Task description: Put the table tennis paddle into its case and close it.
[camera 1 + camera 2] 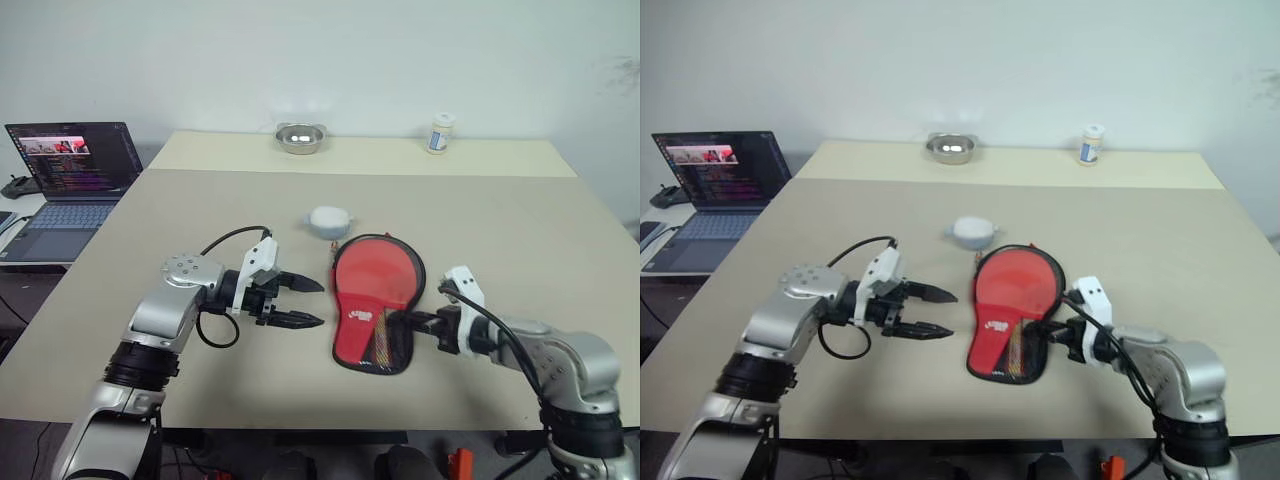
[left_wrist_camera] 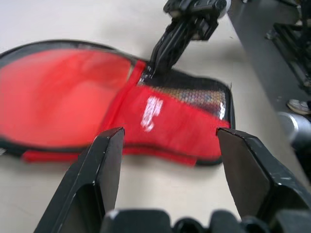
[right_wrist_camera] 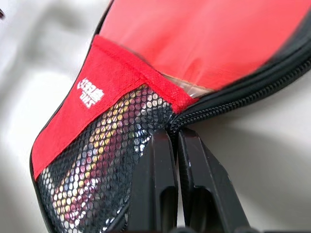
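The case (image 1: pixel 360 335) lies flat on the tan table (image 1: pixel 520 250), narrow end toward me, with its red logo band and black mesh on top. The table tennis paddle (image 1: pixel 378 272) rests inside it. The paddle's round red face shows within the black edging, and its handle is hidden under the mesh. My right gripper (image 1: pixel 405 320) is shut on the case's zip edge at the narrow end (image 3: pixel 172 133). My left gripper (image 1: pixel 318 302) hovers open a short way left of the case, pointing at it, with nothing between its fingers (image 2: pixel 109 160).
A small white rounded object (image 1: pixel 328 222) sits just beyond the case. A metal bowl (image 1: pixel 299 137) and a small white bottle (image 1: pixel 440 132) stand at the table's far edge. An open laptop (image 1: pixel 70 170) sits on a lower surface to the left.
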